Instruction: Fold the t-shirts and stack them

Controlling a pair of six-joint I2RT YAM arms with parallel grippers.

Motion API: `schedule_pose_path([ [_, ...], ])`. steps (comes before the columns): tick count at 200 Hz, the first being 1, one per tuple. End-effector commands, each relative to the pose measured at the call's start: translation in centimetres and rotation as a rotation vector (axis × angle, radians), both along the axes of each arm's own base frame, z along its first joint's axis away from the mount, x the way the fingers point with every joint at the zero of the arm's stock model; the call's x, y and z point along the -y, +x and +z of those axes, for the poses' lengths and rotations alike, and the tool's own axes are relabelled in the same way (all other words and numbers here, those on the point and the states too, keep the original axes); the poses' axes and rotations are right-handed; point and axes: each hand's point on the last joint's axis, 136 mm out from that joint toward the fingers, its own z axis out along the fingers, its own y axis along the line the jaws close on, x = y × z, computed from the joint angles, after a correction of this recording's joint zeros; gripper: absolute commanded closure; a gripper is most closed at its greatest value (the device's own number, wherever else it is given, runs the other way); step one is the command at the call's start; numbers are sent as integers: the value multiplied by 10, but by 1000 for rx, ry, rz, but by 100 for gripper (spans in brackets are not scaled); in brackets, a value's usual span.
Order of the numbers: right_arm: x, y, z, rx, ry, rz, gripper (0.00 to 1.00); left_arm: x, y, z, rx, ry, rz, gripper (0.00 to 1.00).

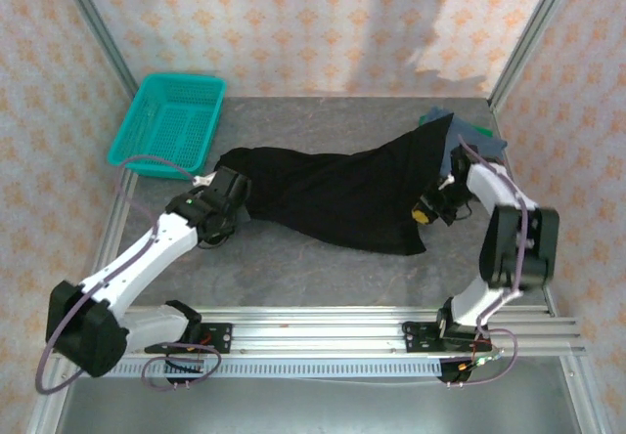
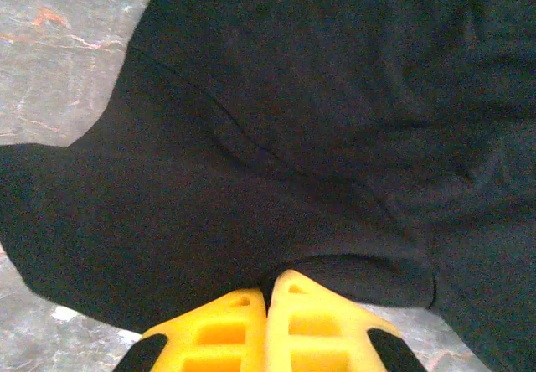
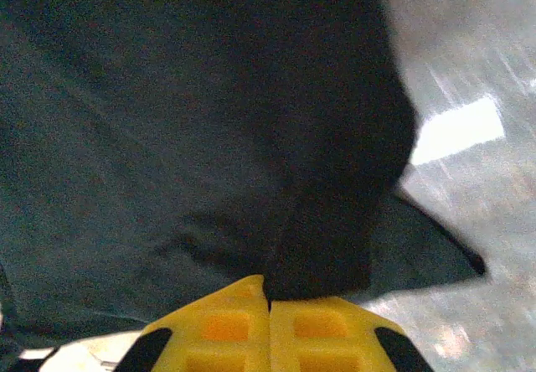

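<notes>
The black t-shirt point(image 1: 342, 195) was seen spread loosely across the middle of the table point(image 1: 323, 268), drawn out between the two arms, with its far right corner lying up against the small pile of folded shirts point(image 1: 477, 141) at the back right. The left gripper point(image 1: 227, 197) was found at the shirt's left end and the right gripper point(image 1: 430, 209) at its right edge. In each wrist view the yellow fingers point(image 2: 226, 326) were pressed together, with only a thin fold of black cloth pinched at their tips, so both tools were judged closed on the garment by a narrow bite. That shallow hold was considered the main risk: if the cloth were pulled taut or lifted quickly, an edge could be slipped out of one pinch and the shirt would be dropped in a heap, with the fold lost. How many layers were caught could not be told from the wrist views; a single layer taken on one side would likely leave the fold skewed or bunched. Wrinkles were visible near the left hold, and they could be pressed into the fold if the cloth were not evened out first. A further hazard was judged at the back right, where the folded pile could be dragged or toppled by a careless sweep of the black cloth. The teal basket point(image 1: 171, 121) stood well apart at the far left and was thought unlikely to be disturbed.
</notes>
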Motion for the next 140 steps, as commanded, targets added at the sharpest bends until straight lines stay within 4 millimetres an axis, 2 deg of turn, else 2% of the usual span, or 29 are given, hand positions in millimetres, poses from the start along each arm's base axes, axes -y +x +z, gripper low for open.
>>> schedule_pose_path([
  [1, -9, 55, -2, 104, 18, 65, 77, 5, 22, 6, 40, 21, -4, 100],
  [6, -9, 62, 2, 113, 17, 61, 70, 7, 25, 4, 34, 19, -9, 100],
  [16, -11, 71, 17, 156, 14, 67, 60, 10, 28, 4, 34, 13, -14, 100],
  [26, -6, 66, 33, 194, -26, 81, 50, 13, 30, 5, 38, 3, -18, 100],
  [37, 8, 46, 43, 182, -117, 98, 40, 15, 31, 4, 39, -7, -22, 100],
  [57, 23, -6, 46, 113, -210, 113, 39, 20, 29, 0, 23, -30, -40, 100],
  [76, 30, -49, 32, 63, -246, 73, 40, 21, 26, -3, 14, -38, -44, 100],
  [93, 33, -70, 13, 32, -244, 18, 42, 22, 25, -3, 17, -46, -48, 100],
  [111, 31, -73, -6, 17, -229, -11, 45, 23, 24, -3, 10, -48, -59, 100],
  [140, 30, -58, -30, 14, -210, -42, 49, 23, 23, -2, 6, -46, -67, 100],
])
